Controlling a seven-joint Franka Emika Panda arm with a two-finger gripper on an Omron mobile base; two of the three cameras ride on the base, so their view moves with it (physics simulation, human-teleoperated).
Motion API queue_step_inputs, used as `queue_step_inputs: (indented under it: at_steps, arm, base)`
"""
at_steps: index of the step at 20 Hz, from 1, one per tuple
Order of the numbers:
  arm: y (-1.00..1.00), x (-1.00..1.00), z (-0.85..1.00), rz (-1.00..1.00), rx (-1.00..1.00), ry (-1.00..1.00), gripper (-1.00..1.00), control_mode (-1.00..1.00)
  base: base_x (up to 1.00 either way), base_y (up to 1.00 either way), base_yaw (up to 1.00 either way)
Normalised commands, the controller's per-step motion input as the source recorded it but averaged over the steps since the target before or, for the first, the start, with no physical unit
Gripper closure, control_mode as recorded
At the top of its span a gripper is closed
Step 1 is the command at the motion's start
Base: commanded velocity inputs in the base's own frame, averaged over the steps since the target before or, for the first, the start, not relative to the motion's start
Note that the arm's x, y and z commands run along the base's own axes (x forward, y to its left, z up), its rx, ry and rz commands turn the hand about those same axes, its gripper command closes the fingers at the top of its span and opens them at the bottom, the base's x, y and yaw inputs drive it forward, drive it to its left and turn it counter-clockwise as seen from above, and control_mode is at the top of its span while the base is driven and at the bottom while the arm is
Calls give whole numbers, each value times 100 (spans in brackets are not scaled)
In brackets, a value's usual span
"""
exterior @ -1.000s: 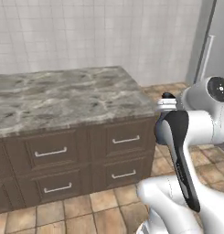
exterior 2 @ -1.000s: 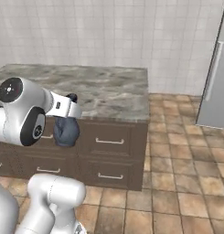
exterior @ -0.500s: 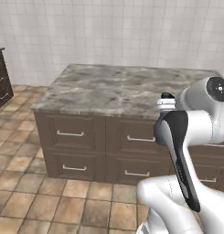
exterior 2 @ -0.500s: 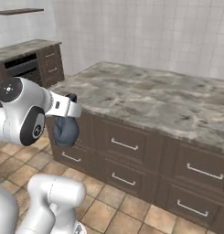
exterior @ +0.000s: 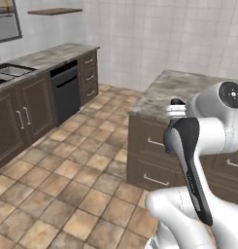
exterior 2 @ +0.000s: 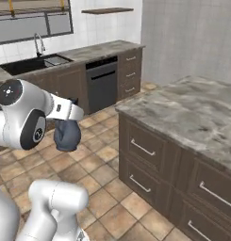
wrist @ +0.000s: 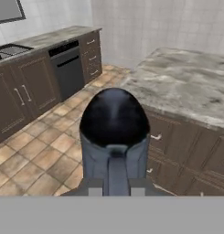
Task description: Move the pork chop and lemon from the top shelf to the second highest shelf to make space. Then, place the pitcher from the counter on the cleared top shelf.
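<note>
While the dark blue-grey bulbous pitcher point(exterior 2: 67, 135) hangs off the two-finger gripper point(exterior 2: 70, 109) above the tiled floor point(exterior: 67, 189), the task reads as mid-transit: pitcher is off the counter, not yet on any shelf. From the hand view the pitcher point(wrist: 114, 137) sits right at the camera, upright, handle toward the lens, so the gripper looks clamped on its handle. Finger bases show at the bottom of the hand view, so that closure is something I can see directly, not just a judgement from the hanging load.

Fridge, top shelf, second shelf, pork chop and lemon: none visible from here, so can't confirm the first half of the task. I'd guess it's done, given the pitcher is already in hand, but that's inference only.

Left to do: get the base facing the fridge, raise the pitcher, set it on the top shelf.

Clearance:
- Grey marble-top island with dark drawers point(exterior 2: 192, 122) is close on the robot's right; its corner edge point(exterior: 140, 108) is the nearest hard point to the arm.
- Dark cabinet run with black dishwasher point(exterior: 66, 92) and sink point(exterior 2: 34, 63) lies well apart on the left, across the open floor.
- Wide floor lane ahead between the two.
- Pitcher hangs clear of the island face, nothing touching it.
</note>
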Motion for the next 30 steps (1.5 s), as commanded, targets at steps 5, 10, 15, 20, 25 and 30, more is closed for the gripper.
queue_step_inputs:
  at_steps: [5,10,15,20,25,30]
  arm:
    - [0,0,0,0,0,0,100,100]
    - [0,0,0,0,0,0,100,100]
    - [0,0,0,0,0,0,100,100]
    - [0,0,0,0,0,0,100,100]
    - [0,0,0,0,0,0,100,100]
    - [0,0,0,0,0,0,100,100]
  base:
    - [96,49,43]
    - [100,18,27]
    - [100,0,1]
    - [85,0,-21]
    - [78,0,-35]
    - [76,2,-42]
